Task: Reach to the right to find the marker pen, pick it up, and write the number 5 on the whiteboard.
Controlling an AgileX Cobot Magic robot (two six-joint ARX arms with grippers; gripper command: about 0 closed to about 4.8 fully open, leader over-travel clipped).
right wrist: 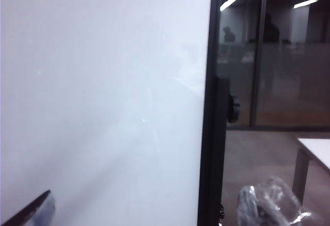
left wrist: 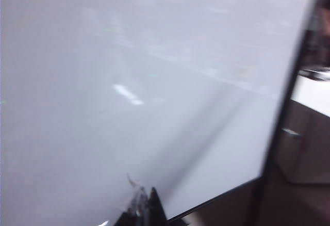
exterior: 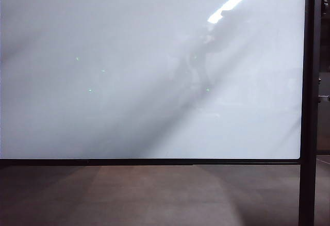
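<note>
The left pincer (left wrist: 142, 208) showed only as a dark pointed sliver at the bottom edge of the left wrist view, its tips seemingly close together, though too little showed to tell whether it was clenched or released; it pointed at the whiteboard (left wrist: 129, 81), which filled most of that view at a slant. The right pincer (right wrist: 31, 210) appeared as one dark finger edge in the lower left corner of the right wrist view and the other finger at the lower right; it stood released, grasping nothing visible, and faced the board's right-hand frame (right wrist: 209, 107). Neither arm appeared in the exterior view, where the whiteboard (exterior: 129, 55) covered nearly the whole frame, blank and glossy, with its black upright post (exterior: 309, 107) at the right edge. A crinkled clear plastic wrap (right wrist: 268, 200) covered the finger low at the right of the right wrist view. The marker pen showed in no view.
</note>
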